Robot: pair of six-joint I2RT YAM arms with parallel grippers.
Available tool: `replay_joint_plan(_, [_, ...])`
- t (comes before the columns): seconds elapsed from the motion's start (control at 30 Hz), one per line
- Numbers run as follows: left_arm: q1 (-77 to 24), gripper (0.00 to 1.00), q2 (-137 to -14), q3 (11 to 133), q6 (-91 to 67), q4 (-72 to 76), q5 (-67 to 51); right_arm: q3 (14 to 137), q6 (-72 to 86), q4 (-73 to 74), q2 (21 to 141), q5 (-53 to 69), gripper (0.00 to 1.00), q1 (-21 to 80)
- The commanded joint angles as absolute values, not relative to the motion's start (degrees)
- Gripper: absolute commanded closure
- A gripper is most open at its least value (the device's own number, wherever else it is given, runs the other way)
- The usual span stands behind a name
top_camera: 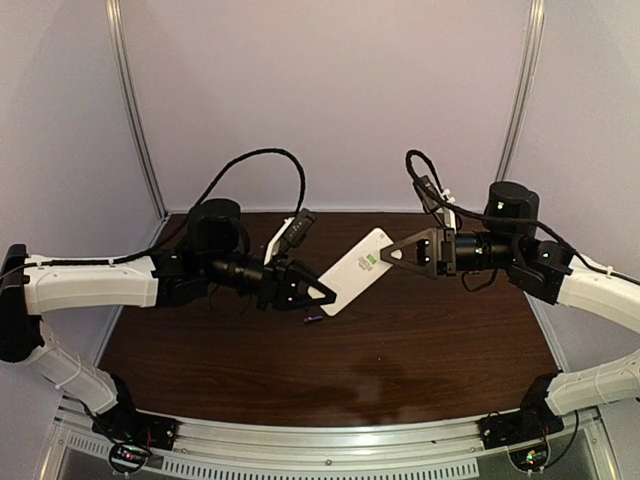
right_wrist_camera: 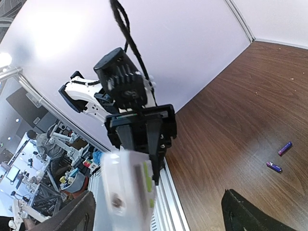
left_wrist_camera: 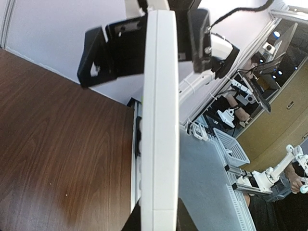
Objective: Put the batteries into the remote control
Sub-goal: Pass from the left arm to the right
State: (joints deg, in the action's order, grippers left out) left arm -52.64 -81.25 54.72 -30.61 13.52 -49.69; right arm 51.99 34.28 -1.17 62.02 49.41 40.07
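Plainly the remote control [top_camera: 352, 272] hangs in the air between the two arms, above the surface [top_camera: 430, 350]; its long axis runs on a slant in the top view, from near-left to far-right, so one short end points at each tool. The left tool [top_camera: 318, 296] is clamped on the near-left end, its fingers pressed to both broad faces in the left wrist view; the right tool [top_camera: 392, 254] stands with its fingers wide apart either side of the far-right end, a gap showing beside the white edge, so it straddles that end without gripping it; a small green patch [top_camera: 368, 262] shows on the upturned face near there.

The batteries [right_wrist_camera: 285, 148] are not in the remote control; both lie flat on the surface, near each other but apart; from the top only a dark speck shows just below the left tool, probably one of them. From the free right tool, then, they lie downward and toward the left arm's side, about under the held end.

By my judgement loading has not begun; the left tool is nearer the batteries but occupied; the right tool is free but would have to back off along the remote control's axis before dropping to the surface; the remote control and the left tool hang over the batteries and bar a straight descent; whether a battery bay stands open I cannot tell.
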Motion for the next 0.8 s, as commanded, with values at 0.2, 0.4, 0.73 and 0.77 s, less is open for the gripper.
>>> replay_joint_plan(0.2, [-52.4,1.0,-84.2,55.6,-39.9,30.1,-47.2,48.9,46.0,-16.3,64.1,46.3,0.23,40.9])
replay_joint_plan(0.4, [-52.4,1.0,-86.8,55.1,-44.7,35.8,-47.8,48.3,48.3,-20.3,65.3,46.2,0.43,41.2])
replay_joint_plan(0.73, [-52.4,1.0,-89.8,55.9,-46.8,37.6,-47.6,47.0,50.0,-21.8,65.9,45.6,0.79,41.5])
replay_joint_plan(0.77, [-52.4,0.98,-90.0,55.8,-46.8,37.5,-47.5,46.9,50.2,-21.9,65.8,45.2,0.83,41.4])
